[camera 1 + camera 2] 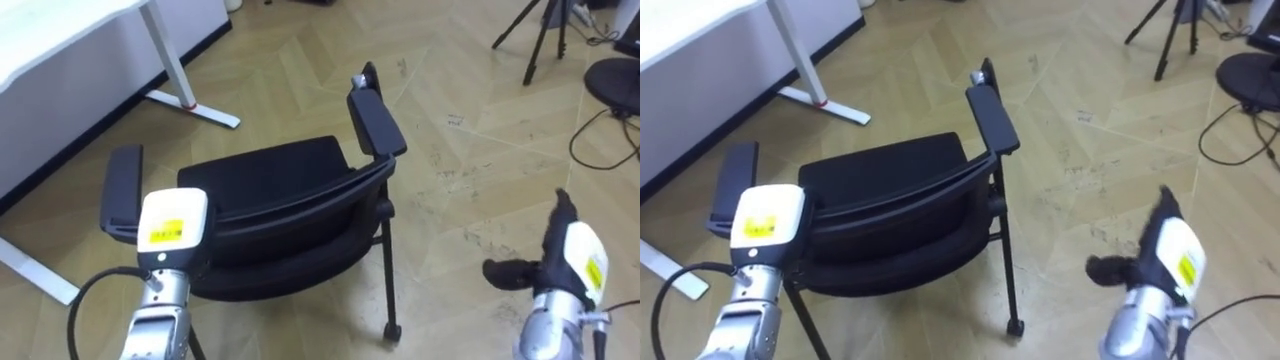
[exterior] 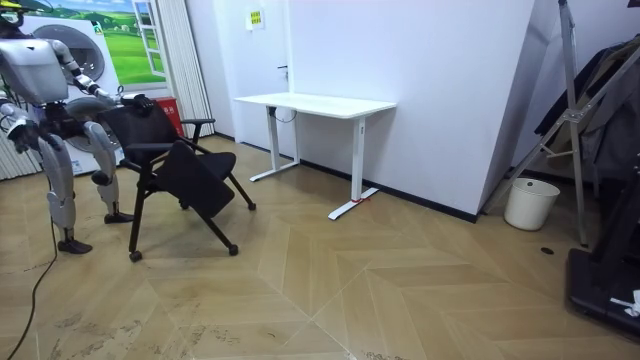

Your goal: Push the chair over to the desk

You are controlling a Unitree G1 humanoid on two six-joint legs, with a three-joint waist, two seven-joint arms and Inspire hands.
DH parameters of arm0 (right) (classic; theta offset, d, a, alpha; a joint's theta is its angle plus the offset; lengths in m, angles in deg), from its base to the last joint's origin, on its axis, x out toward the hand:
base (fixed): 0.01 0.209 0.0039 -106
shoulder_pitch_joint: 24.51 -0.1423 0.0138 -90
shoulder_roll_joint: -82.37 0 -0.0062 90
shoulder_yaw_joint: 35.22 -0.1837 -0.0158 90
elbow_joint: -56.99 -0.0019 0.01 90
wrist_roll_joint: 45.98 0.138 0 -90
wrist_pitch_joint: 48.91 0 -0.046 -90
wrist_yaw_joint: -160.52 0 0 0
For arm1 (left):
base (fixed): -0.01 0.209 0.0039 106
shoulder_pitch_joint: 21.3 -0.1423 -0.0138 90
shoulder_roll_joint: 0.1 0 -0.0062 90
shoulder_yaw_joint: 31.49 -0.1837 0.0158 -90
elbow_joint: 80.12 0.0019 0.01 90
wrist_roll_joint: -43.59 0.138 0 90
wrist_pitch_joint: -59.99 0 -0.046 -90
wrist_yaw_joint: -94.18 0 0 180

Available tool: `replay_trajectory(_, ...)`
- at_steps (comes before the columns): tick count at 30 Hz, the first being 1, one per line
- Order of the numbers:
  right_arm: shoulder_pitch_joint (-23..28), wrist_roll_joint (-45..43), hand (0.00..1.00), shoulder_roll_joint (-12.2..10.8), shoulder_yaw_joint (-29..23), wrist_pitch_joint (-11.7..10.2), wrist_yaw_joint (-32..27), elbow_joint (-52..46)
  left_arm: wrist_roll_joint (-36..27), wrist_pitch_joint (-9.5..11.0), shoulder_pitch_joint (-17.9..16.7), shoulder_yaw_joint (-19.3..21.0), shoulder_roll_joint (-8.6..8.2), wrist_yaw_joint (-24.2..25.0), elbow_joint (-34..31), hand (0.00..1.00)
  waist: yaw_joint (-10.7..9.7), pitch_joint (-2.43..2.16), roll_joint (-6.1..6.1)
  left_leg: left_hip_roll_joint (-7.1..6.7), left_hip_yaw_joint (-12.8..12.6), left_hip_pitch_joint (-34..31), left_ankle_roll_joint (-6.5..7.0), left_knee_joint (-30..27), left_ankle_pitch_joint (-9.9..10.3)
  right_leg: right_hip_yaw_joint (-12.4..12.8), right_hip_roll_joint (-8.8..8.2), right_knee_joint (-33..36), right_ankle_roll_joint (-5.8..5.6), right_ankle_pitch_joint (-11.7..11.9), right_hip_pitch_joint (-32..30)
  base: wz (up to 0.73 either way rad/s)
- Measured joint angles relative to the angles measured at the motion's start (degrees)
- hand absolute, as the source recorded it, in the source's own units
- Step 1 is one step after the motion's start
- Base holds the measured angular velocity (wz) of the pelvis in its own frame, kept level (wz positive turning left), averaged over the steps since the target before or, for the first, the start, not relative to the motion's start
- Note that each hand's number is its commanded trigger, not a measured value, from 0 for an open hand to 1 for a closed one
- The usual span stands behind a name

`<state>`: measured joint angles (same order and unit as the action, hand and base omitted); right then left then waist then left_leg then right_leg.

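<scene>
A black chair (image 1: 275, 215) with two armrests stands on the wood floor right in front of me, its backrest (image 1: 300, 205) towards me. My left hand (image 1: 172, 235) rests at the left end of the backrest's top edge, and its fingers are hidden there. My right hand (image 1: 560, 262) hangs open over the floor, well to the right of the chair and touching nothing. In the room view I stand behind the chair (image 2: 180, 165) at the room view's left, one hand (image 2: 135, 101) on its back.
A white desk (image 1: 60, 40) stands to the left of the chair, its foot (image 1: 195, 105) close to the seat. A tripod (image 1: 540, 35), a dark round base (image 1: 615, 80) and a cable (image 1: 600, 135) lie at the far right. A white bin (image 2: 530, 203) stands by the wall.
</scene>
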<state>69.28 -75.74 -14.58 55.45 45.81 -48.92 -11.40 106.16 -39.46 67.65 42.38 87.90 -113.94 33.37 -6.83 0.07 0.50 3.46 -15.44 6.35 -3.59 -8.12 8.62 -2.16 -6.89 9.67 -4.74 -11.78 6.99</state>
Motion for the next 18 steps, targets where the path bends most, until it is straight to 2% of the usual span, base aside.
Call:
replay_trajectory(5, -0.07, -4.52, 0.00, 0.15, 3.18, 0.16, 0.62, -3.10, 0.01, 0.09, 0.63, -0.28, 0.12, 2.08, -0.52, 1.00, 0.88, -0.24, 0.25, 0.00, -0.02, -0.77, 0.01, 0.04, -0.01, 0.00, 0.00, 0.45, 0.00, 0.00, -0.85, 0.00)
replay_trajectory(10, -0.25, -4.54, 0.00, 0.51, 6.02, 0.16, 1.63, -6.15, -0.02, 0.04, 1.33, -0.86, 0.40, 3.21, -0.48, 1.00, 1.12, -0.18, 0.04, 0.00, -0.01, -0.65, 0.01, 0.04, -0.01, -0.03, -0.01, 0.99, 0.00, 0.00, -0.82, 0.00)
replay_trajectory(14, -0.25, -4.54, 0.00, 2.84, 8.64, 0.29, 4.11, -9.13, -0.01, -0.02, 1.81, -0.95, 0.92, 4.45, -1.62, 1.00, 1.59, 0.07, -0.40, 0.01, -0.02, -0.73, 0.02, 0.03, -0.01, -0.02, -0.01, 0.98, 0.00, 0.00, -1.15, 0.00)
replay_trajectory(18, -0.63, -4.58, 0.00, 5.11, 10.53, 0.28, 5.27, -12.34, 0.02, -0.04, 2.05, -2.00, 1.58, 4.79, -2.34, 1.00, 2.47, 0.04, -0.97, 0.01, 0.00, -0.75, 0.02, 0.03, -0.01, -0.01, 0.00, 0.93, -0.01, -0.01, -1.13, 0.00)
